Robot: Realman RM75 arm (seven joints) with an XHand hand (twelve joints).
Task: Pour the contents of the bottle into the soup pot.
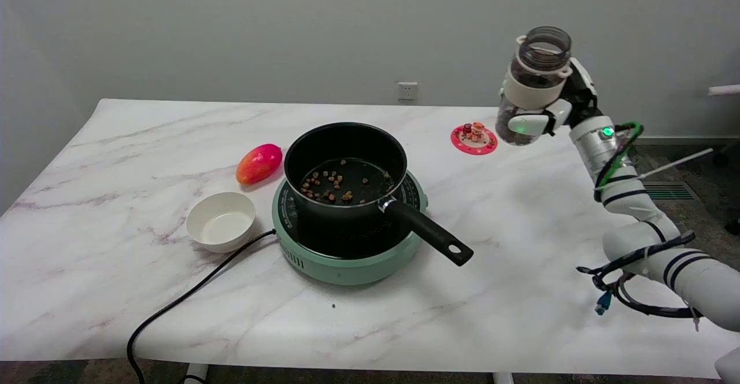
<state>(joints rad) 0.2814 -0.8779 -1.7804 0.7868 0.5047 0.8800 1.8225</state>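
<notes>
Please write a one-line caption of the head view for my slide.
Right hand holds clear open bottle upright above marble table; black soup pot already contains brown pieces.

Pot (346,167) on cooker (347,245) mid-table (520,291), bits (329,187) in pot, handle (428,232) pointing front-right, bowl (221,221) left of cooker, mango (259,163) behind bowl, coaster (474,139) back right, bottle (532,86) in right hand (549,115) above table's right side, upright.

Mango (259,163), white bowl (221,221), green cooker (347,257), pink coaster (474,139) on table (520,257).
</notes>
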